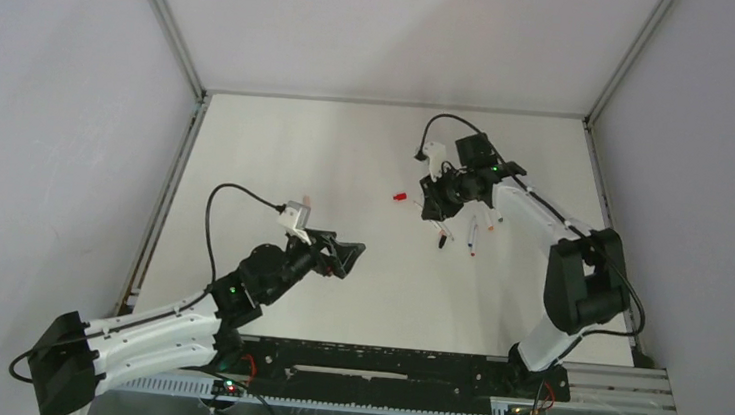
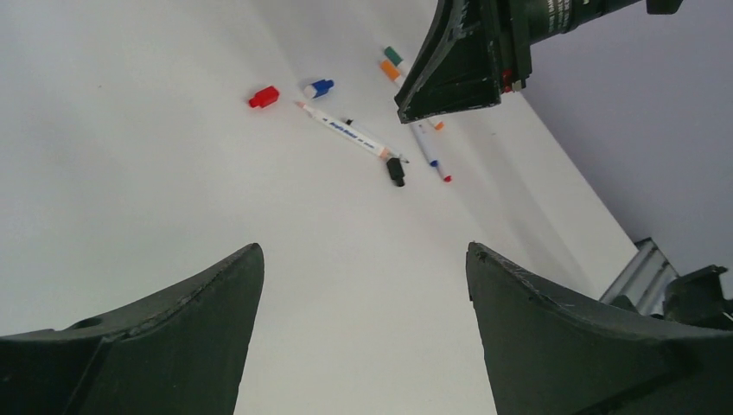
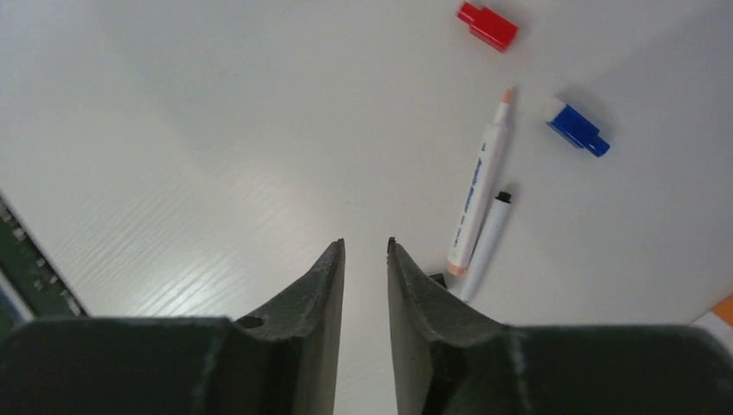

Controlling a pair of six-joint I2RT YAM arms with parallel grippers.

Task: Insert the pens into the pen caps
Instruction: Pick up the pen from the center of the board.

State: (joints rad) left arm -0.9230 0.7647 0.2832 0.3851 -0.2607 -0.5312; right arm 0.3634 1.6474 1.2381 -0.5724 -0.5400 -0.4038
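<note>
Surface [image 1: 277, 160] bare from the red cap [image 3: 487, 24] out to the side rail [image 1: 165, 200] on the left arm's side, except for a peach-coloured cap. Blue cap [image 3: 577, 132] near red cap. Orange-tipped pen [image 3: 478, 199] and black-tipped pen [image 3: 489, 233] lie side by side beyond it, ends by the right gripper [image 3: 365, 251]. Its fingers [image 3: 320, 294] are almost together, thin gap, nothing between. Left gripper [image 2: 363, 259] well apart from red cap, fingers wide apart, empty. Black cap [image 2: 395, 170] lies past the pens.
</note>
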